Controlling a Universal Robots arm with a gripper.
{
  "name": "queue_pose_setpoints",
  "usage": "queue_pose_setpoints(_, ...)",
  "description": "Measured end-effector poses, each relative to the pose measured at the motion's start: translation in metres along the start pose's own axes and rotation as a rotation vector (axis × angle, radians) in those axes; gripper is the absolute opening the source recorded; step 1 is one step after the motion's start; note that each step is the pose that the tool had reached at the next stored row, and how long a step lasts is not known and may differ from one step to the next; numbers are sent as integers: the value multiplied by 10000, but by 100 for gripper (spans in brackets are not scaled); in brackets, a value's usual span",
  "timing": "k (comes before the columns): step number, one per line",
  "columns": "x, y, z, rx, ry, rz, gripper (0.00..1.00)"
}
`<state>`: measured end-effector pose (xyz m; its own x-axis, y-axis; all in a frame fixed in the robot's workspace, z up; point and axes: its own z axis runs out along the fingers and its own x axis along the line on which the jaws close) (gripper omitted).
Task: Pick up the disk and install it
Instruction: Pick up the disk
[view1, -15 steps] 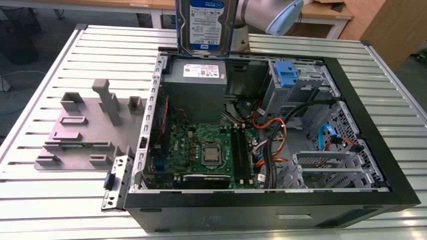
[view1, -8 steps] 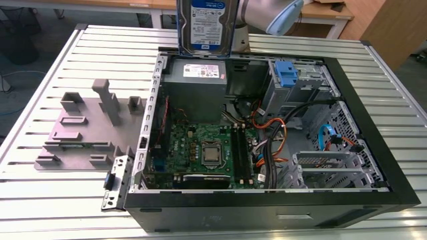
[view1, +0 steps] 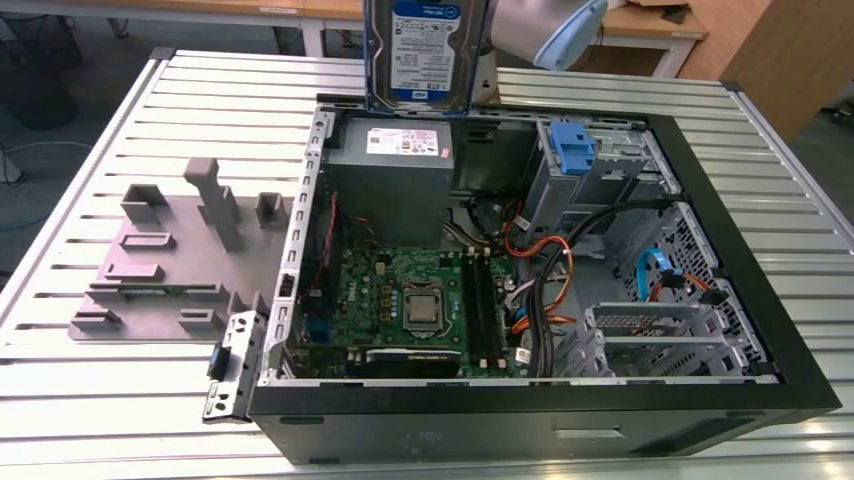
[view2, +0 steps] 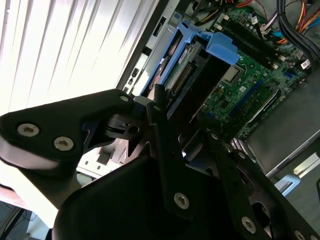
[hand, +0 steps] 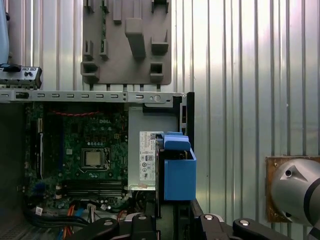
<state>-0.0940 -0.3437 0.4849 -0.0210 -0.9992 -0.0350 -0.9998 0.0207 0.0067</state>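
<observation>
The gripper is closed on the disk, one finger on each side of its blue carrier. The disk hangs upright (label toward the exterior view) above the open computer case's far wall, over the grey power supply.

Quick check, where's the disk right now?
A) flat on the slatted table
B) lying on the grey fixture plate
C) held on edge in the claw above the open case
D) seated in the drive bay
C: the disk stands on edge, clamped in the claw, over the open case. Its blue carrier shows in both wrist views.
</observation>
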Motion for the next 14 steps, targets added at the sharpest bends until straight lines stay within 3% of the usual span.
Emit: queue_pose_setpoints(14, -6, -318, 11, -4, 0, 0, 35)
